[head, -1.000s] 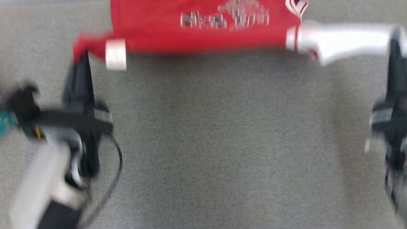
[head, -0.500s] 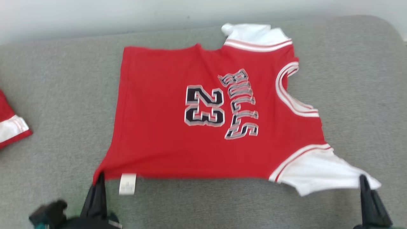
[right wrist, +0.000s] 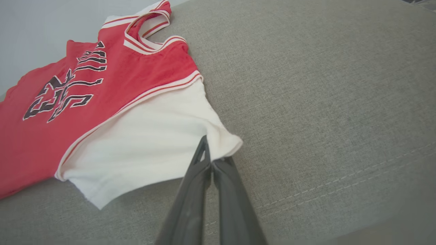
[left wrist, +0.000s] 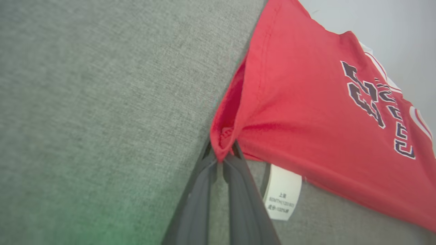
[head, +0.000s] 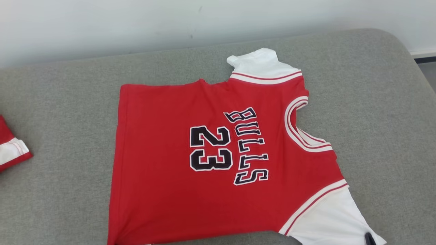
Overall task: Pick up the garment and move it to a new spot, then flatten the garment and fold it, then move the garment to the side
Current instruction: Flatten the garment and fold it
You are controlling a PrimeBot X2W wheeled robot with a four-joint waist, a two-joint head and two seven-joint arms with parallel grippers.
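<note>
Red jersey [head: 204, 153] lies spread crosswise on the grey cushion [head: 68, 102], left gripper [left wrist: 221, 160] pinched shut on its near hem corner, right gripper [right wrist: 209, 160] likewise on the near white sleeve, body stretching away beyond.

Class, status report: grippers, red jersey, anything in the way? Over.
Left gripper shut on hem corner of red fabric jersey; right gripper on its white sleeve. Jersey spread on grey cushion. Second red garment apart, left.

The head camera looks down from above on the red-and-white cloth jersey [head: 163, 190]. Both wrist cameras sit low and close, each looking across one near corner of it.
</note>
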